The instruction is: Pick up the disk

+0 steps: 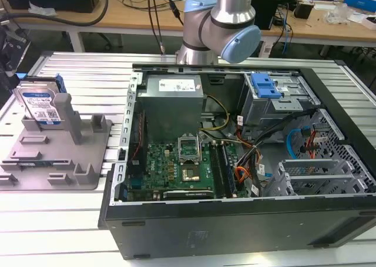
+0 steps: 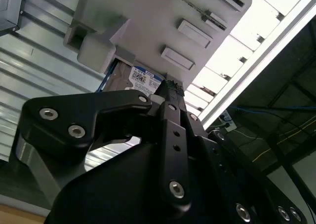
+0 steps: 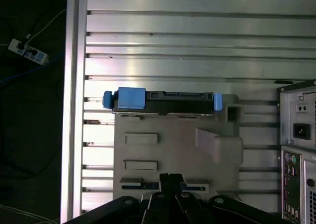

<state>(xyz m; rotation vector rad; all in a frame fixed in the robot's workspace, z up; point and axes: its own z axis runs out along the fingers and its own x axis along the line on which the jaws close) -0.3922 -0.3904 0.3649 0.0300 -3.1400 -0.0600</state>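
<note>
Ribbed aluminium counter (image 3: 197,36) bears a grey fixture (image 3: 173,155) standing the disk (image 3: 163,98) on edge: stiff, weighty, probably shock-sensitive, best pinched across its flat faces, fingers (image 3: 166,178) closed and empty.

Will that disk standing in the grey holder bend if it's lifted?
Probably not: the disk looks like a rigid metal slab, likely heavy for its size. Standing on edge in the grey holder, it might tip if nudged sideways.
</note>
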